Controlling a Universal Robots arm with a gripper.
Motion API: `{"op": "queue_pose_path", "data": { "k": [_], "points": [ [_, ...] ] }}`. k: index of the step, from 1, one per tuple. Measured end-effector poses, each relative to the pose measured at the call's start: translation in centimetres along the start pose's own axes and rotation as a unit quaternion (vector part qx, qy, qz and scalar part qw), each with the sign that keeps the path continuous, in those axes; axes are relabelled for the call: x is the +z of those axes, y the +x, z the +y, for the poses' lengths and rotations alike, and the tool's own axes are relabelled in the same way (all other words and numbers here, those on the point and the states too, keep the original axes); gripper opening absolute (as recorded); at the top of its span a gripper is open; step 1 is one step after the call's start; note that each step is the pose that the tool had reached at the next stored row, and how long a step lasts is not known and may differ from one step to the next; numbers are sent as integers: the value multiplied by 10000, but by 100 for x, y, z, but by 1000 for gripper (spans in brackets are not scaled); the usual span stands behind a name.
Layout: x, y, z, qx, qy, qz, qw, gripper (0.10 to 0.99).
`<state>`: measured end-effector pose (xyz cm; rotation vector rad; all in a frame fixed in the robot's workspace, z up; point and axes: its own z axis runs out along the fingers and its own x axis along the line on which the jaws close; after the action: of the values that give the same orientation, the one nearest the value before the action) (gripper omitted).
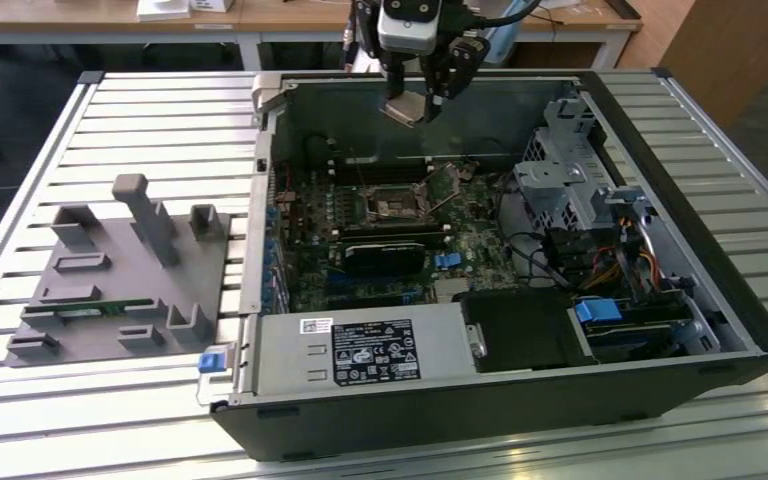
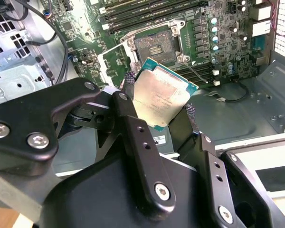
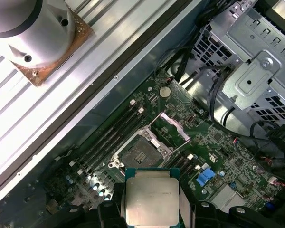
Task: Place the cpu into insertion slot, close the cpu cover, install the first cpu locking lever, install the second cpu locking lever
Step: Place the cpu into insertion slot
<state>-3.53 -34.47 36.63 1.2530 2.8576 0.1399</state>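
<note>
We see the cpu (image 2: 162, 97) held well above the insertion slot (image 2: 154, 47), up in the open mouth of the computer case (image 1: 651, 130) and clear of the board. Its dull metal top faces the wrist cameras. In the exterior view the chip hangs tilted, not level with the slot. Its sides look about equal, so we name no long axis. In the first wrist view its edges run askew to the slot's edges.

The gripper (image 2: 159, 99) is clamped on the cpu. One of the fingers (image 2: 128, 83) presses one edge and its partner presses the opposite edge. The jaws stand only as far apart as the chip is wide, and they touch nothing else.

The insertion slot lies bare, with its dark centre showing. The cpu cover (image 3: 173, 124) is swung up on one side of the slot, so the opening is uncovered. We see free air between the chip and the slot. Long memory slots (image 3: 109, 137) run close along one side of the slot. The metal drive cage (image 3: 256, 71) and its cables (image 3: 213, 95) stand farther off, beyond the raised cover.
</note>
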Motion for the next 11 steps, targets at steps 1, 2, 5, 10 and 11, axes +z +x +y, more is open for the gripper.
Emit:
{"op": "queue_pose_path", "data": {
  "k": [1, 2, 5, 10, 11],
  "points": [
    [0, 0, 0, 26, -1, -2, 10000, 537],
    [0, 0, 0, 50, -1, -4, 10000, 537],
    [1, 0, 0, 125, -3, -11, 9999, 537],
    [1, 0, 0, 251, -5, -22, 9997, 537],
    [2, 0, 0, 274, -5, -24, 9996, 537]
  ]
}}
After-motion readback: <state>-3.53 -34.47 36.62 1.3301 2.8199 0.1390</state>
